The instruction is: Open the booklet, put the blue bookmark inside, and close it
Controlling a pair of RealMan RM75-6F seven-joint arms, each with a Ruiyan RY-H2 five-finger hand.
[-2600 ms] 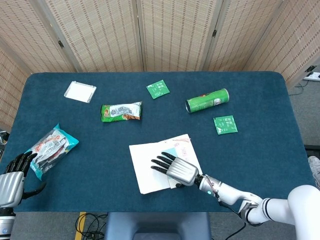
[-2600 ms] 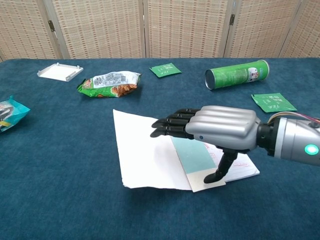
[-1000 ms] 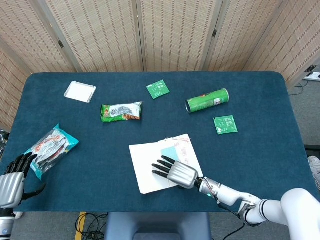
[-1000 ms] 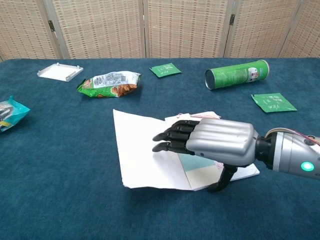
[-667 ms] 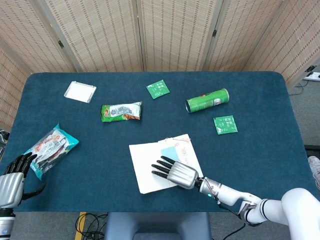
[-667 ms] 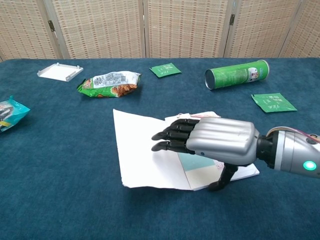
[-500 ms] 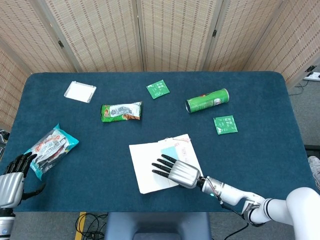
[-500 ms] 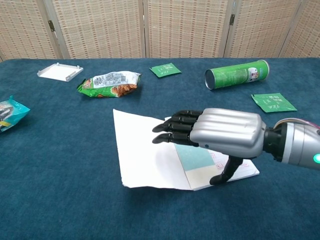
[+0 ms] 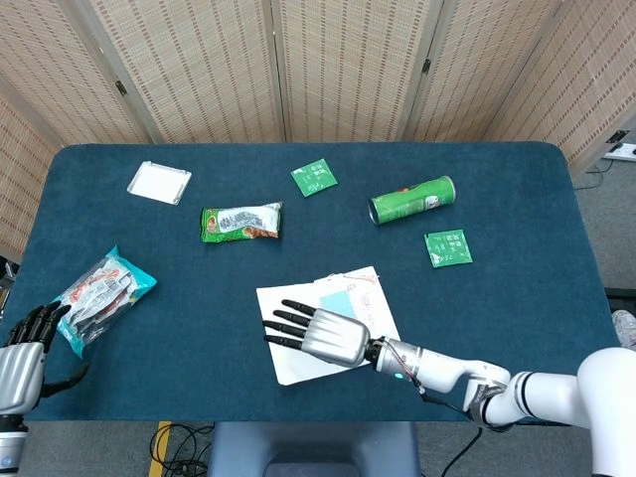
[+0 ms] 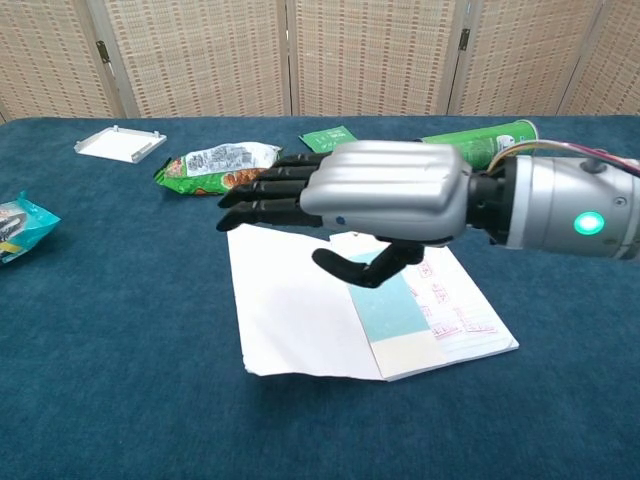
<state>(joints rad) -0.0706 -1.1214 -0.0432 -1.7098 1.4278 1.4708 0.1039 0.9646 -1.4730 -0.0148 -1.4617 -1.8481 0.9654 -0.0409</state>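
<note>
The booklet lies open near the table's front edge, with a blank white left page and a red-printed right page. The pale blue bookmark lies flat on the right page beside the fold. My right hand hovers above the left page, palm down, fingers stretched out to the left and apart, holding nothing; in the chest view this right hand is raised off the paper. My left hand sits at the front left corner, fingers apart and holding nothing.
A green can lies on its side at the back right, with two green sachets near it. A green snack bag and a white lid lie behind the booklet. A blue-and-red snack bag lies by my left hand.
My right hand lifted off the booklet's right page and moved left over the left page. Booklet, bookmark and left hand have not moved.
</note>
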